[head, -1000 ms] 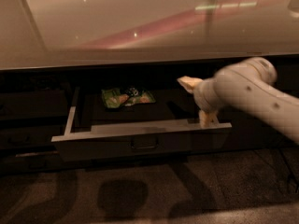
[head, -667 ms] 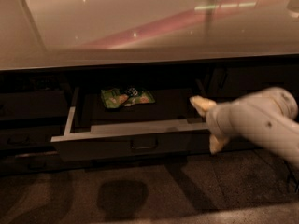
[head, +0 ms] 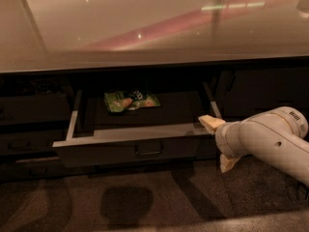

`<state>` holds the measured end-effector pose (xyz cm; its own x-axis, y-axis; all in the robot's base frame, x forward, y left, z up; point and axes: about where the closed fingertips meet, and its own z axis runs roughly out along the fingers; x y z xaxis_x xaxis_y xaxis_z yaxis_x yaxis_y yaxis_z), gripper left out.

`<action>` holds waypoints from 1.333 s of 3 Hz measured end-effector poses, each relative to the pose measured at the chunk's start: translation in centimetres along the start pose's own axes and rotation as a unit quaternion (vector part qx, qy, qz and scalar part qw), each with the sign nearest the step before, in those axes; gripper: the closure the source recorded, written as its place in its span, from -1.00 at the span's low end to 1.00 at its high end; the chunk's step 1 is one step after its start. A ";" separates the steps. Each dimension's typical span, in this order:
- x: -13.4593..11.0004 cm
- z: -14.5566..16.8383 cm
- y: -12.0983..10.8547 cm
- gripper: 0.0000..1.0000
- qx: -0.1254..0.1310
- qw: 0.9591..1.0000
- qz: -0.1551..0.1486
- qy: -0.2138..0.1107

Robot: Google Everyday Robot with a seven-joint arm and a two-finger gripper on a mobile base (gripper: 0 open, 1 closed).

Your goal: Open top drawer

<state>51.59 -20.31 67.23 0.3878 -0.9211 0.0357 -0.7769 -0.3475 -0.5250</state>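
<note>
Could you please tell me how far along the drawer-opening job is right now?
Done: the top drawer stands pulled out, a green packet showing inside. In hand: nothing; the gripper hangs beside its right front corner, jaws open, off the handle. Left: at most clearing the arm away.

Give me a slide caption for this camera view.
Wide dark grey top drawer stands open, a green snack packet inside; the cream gripper, open, hangs beside its front corner.

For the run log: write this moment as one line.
stage: drawer open | top drawer: pulled out, green snack bag inside | pincer: open, empty, at drawer's right front corner
</note>
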 end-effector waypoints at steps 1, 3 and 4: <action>0.3 0.3 -0.1 -0.64 -0.002 1.000 0.008 -0.006; 2.0 2.5 -0.1 0.30 -0.031 0.997 0.046 -0.043; 2.0 2.5 -0.1 0.91 -0.032 0.998 0.046 -0.043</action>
<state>53.67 -21.69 65.19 0.3525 -0.9319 -0.0852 -0.8399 -0.2749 -0.4680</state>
